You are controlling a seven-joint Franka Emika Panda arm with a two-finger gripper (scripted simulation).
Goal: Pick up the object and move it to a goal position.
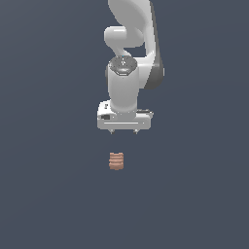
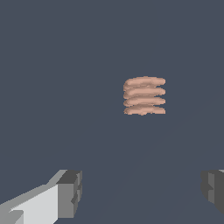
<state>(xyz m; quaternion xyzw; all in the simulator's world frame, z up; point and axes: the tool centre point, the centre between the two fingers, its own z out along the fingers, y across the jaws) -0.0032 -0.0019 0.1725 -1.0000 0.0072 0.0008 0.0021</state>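
The block (image 1: 116, 161) is small, reddish-brown and ridged like stacked layers, lying below centre frame; the end effector (image 1: 123, 132) above it gapes wide, holding nothing.

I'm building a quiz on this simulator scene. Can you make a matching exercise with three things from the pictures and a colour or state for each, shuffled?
Things:
1. small reddish-brown ridged block
2. white gripper
3. flat dark blue-grey ground

Descriptions:
A. plain and uniform, filling the whole background
B. jaws spread wide, holding nothing
C. lying free, apart from the arm, below it in the exterior view

Pairs: 1-C, 2-B, 3-A

In the wrist view the block sits clear of both grey fingertips.
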